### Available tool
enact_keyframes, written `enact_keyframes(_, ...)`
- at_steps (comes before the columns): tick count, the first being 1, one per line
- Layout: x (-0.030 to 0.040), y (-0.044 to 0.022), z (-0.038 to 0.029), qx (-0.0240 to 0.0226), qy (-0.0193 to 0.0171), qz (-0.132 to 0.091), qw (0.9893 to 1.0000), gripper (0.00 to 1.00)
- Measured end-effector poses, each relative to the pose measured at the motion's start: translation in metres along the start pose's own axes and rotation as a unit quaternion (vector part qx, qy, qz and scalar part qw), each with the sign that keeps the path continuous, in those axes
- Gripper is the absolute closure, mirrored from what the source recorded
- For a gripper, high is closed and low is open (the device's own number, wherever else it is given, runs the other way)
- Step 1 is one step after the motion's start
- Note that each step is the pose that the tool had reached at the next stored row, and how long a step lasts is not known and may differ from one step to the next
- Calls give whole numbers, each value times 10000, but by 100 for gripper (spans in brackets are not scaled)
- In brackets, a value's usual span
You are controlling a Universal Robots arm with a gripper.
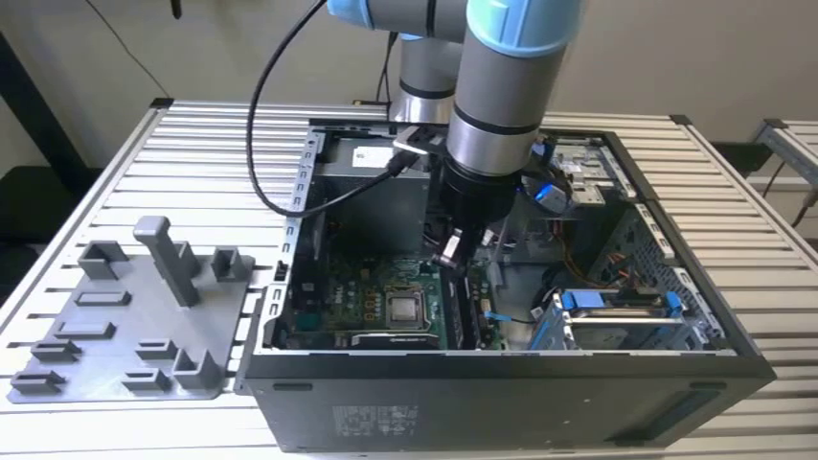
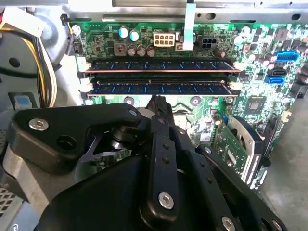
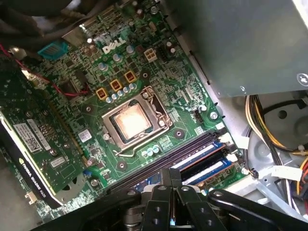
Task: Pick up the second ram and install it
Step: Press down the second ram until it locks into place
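Two dark blue ram sticks stand seated side by side in the motherboard slots. The ram [image 2: 159, 88] nearer my fingers lies level between its white end latches, and the other stick [image 2: 159, 65] is just beyond it. In the first wrist view the ram [image 3: 210, 170] shows as a blue strip beside my fingertips. My gripper [image 2: 156, 101] is shut with nothing between its fingers, its tip right over the middle of the nearer stick. In the exterior view the gripper [image 1: 450, 257] reaches down inside the open computer case [image 1: 511, 383].
A grey fixture tray [image 1: 115, 326] with upright posts lies at the exterior view's left. Inside the case are the processor socket [image 3: 132, 120], a graphics card [image 3: 38, 144], yellow and black power cables [image 3: 274, 130] and a drive cage [image 1: 620, 316]. The case walls stand close around the arm.
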State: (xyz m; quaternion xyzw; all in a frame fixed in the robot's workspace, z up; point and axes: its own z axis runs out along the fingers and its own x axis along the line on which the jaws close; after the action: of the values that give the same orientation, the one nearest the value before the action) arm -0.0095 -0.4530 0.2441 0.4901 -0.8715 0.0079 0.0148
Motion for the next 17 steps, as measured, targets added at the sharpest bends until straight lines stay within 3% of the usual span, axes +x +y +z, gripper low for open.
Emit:
enact_keyframes(4,2,4,0,14,-3,-229,9997,89)
enact_keyframes(9,4,7,0,32,-7,-555,9985,89)
enact_keyframes(13,5,8,0,48,-11,-864,9963,89)
enact_keyframes(17,5,9,0,63,-13,-1187,9929,89)
